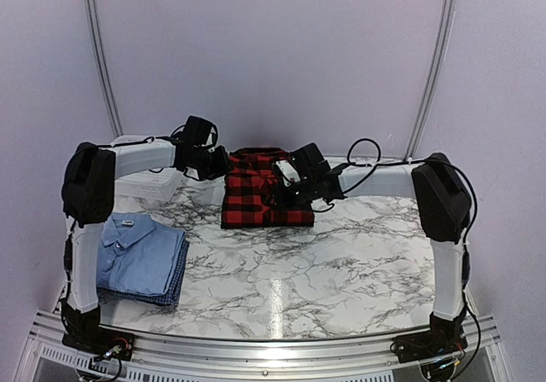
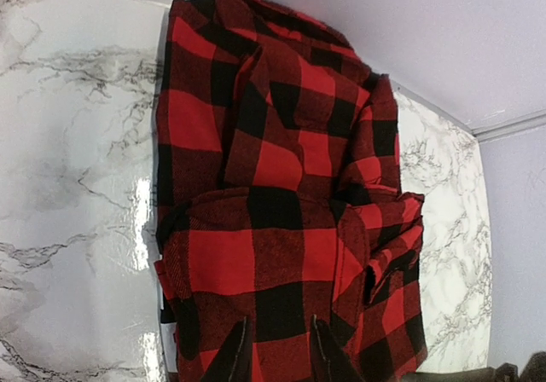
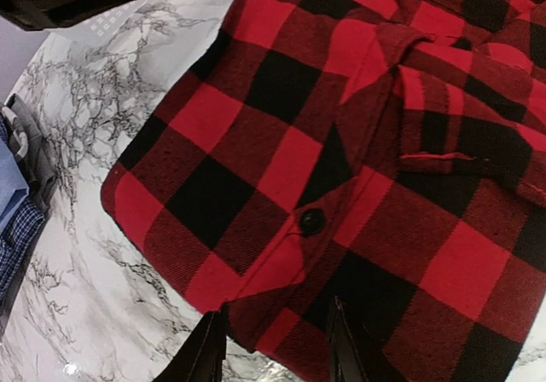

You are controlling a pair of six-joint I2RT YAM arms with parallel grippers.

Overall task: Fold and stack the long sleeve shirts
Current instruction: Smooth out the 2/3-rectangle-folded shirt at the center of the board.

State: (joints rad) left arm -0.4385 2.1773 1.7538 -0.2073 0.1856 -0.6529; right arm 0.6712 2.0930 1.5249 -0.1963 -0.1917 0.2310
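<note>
- Tabletop was marbled; walls pale.
- Three shirts lay: plaid shirt; left of it, light blue shirt atop checked shirt.
- Left fingers, right fingers gaped empty.

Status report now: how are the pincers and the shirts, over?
Left pincer and right pincer open, over the folded red-and-black plaid flannel shirt. Folded light blue collared shirt at left. Nothing in the way.
</note>
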